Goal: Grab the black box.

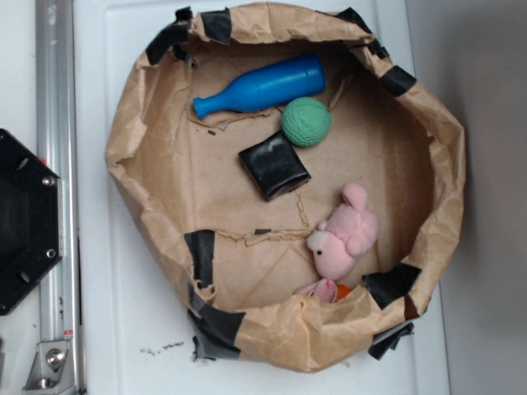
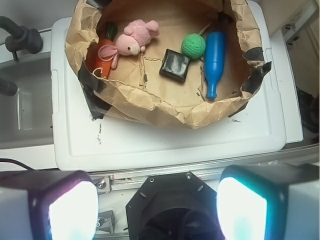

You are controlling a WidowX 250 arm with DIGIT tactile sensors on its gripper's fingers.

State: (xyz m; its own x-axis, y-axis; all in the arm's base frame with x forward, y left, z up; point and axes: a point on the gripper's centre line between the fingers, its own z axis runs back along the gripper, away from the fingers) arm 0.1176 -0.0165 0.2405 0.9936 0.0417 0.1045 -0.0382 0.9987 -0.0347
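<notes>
Gripper: gripper (image 2: 157, 202) shows only in the wrist view, two glowing finger pads (image 2: 72, 210) cut off by the bottom edge, spread wide apart and holding nothing, above the black hexagonal plate (image 2: 170, 205).
Hidden: orange carrot toy (image 2: 102, 55) is mostly behind the bowl wall in the exterior view, only a sliver showing; the arm itself is out of sight there.
Container: crumpled brown paper bowl (image 1: 156, 197), rim patched with black tape (image 1: 200, 251), sits on the white tabletop (image 1: 99, 329).
Black box: black box (image 1: 274, 165) lies near the bowl's centre, well apart from the gripper; squarish, with no clear long axis, sides somewhat tilted.
Neighbours, exterior view: green ball (image 1: 305, 122) just beside it at 1 o'clock; blue bowling pin (image 1: 262, 85) at 12, lying flat; pink plush bunny (image 1: 344, 234) at 4, apart from it.
Access: nothing lies on top of the box.
</notes>
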